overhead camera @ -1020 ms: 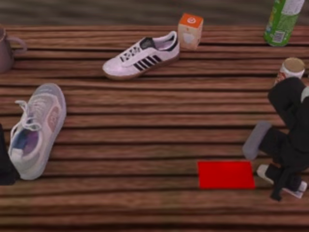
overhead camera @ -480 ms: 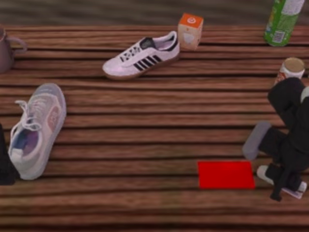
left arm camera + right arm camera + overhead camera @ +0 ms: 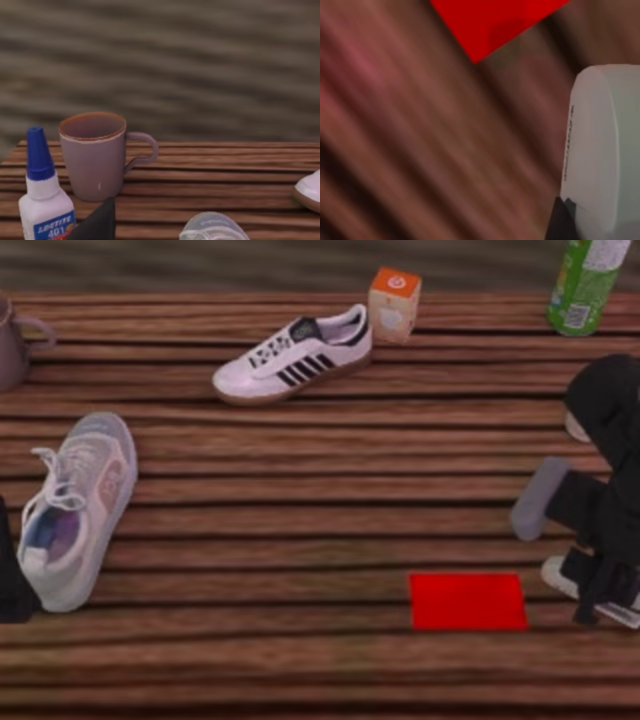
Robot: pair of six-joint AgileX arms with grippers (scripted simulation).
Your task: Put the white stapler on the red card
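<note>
From above, the right gripper (image 3: 603, 602) sits over the white stapler (image 3: 556, 577) just right of the red card (image 3: 467, 601); whether it grips cannot be told. The left arm (image 3: 12, 580) is parked at the table's left edge. The left wrist view shows a mug (image 3: 95, 153), seemingly empty, beside a glue bottle (image 3: 46, 205). The right wrist view shows the stapler's rounded end near the card's corner.

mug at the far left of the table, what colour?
Dull purple-grey mug, with a brownish-orange rim. Best seen in the left wrist view.
</note>
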